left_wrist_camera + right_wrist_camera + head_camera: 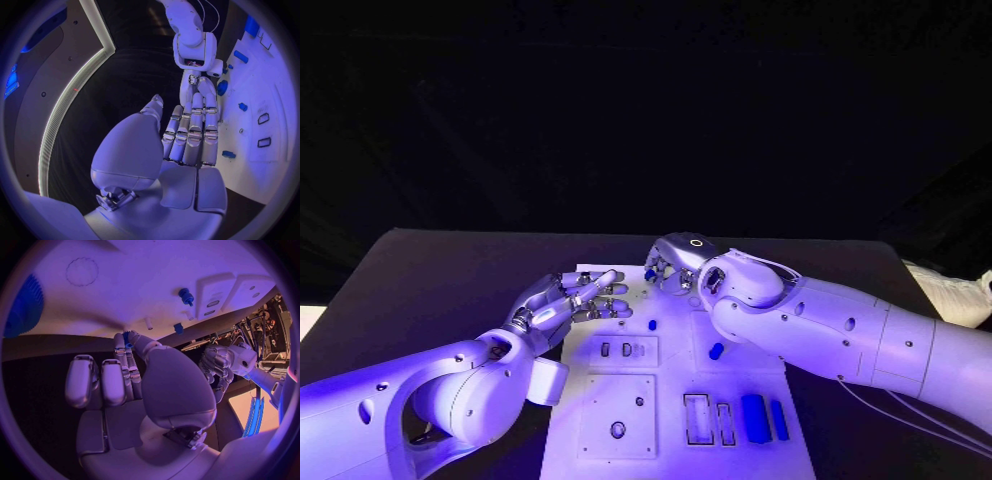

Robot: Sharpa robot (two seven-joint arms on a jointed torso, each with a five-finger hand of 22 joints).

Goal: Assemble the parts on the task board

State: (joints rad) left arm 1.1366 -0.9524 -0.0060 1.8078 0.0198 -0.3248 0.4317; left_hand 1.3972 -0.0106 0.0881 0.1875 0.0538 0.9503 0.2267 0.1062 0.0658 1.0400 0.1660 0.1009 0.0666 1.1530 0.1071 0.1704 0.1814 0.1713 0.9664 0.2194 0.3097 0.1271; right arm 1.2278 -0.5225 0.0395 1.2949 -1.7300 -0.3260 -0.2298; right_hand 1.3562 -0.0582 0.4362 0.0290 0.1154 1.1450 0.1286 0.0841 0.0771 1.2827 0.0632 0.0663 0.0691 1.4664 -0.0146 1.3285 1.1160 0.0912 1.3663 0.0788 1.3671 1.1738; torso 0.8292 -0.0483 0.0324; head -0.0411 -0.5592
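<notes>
The right hand (672,268) pinches a small blue part (127,338) over the task board's (646,400) far end; the left hand (574,300) hovers beside it, fingers apart, holding nothing.

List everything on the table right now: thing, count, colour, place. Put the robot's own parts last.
table: one, black, under everything.
task board: one, white plate, middle of the table, between the arms.
long parts: two, blue, side by side at the board's near right.
small part: one, blue, mid-board, next to the right arm.
tiny part: one, blue, farther up the board near the left hand.
left hand: one, silver, fingers apart, at the board's far left edge, holding nothing.
right hand: one, silver, over the board's far end, pinching a small blue piece at its fingertips.
</notes>
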